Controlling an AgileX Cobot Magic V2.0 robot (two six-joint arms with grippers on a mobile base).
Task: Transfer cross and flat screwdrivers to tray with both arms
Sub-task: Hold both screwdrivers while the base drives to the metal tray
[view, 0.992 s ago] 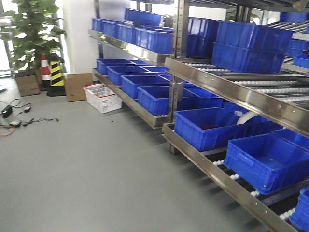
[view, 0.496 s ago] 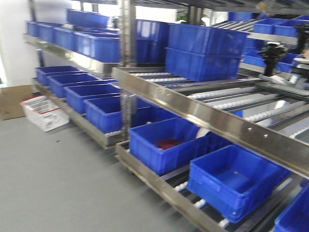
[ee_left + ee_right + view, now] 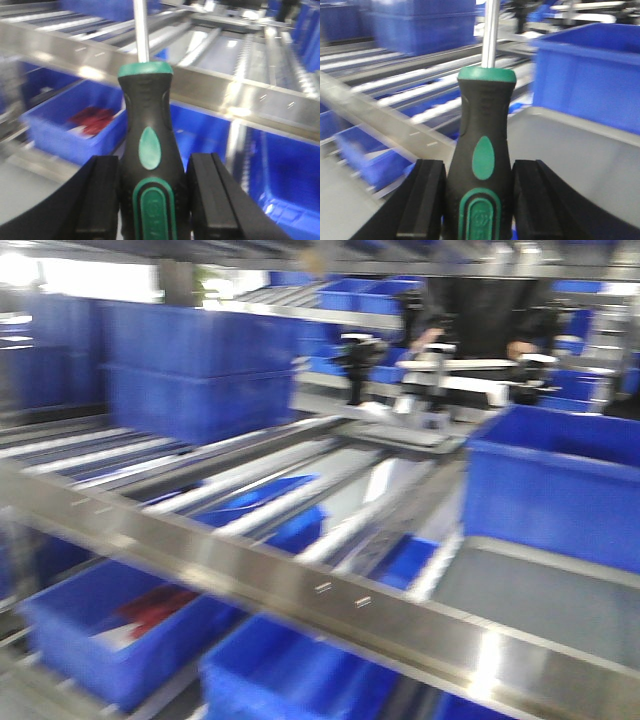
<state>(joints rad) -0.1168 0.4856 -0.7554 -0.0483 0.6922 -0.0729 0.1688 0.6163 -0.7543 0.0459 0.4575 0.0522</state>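
Both pickups are complete; you are in the carry step. The left tool is closed on one screwdriver by its handle, shaft pointing away. The right tool grips the other screwdriver the same way. The grey tray lies just beyond the right tool, in front of a blue bin. Next, bring both tools over the tray and lower them. Watch the steel shelf rail ahead of the left tool; open room lies above the tray.
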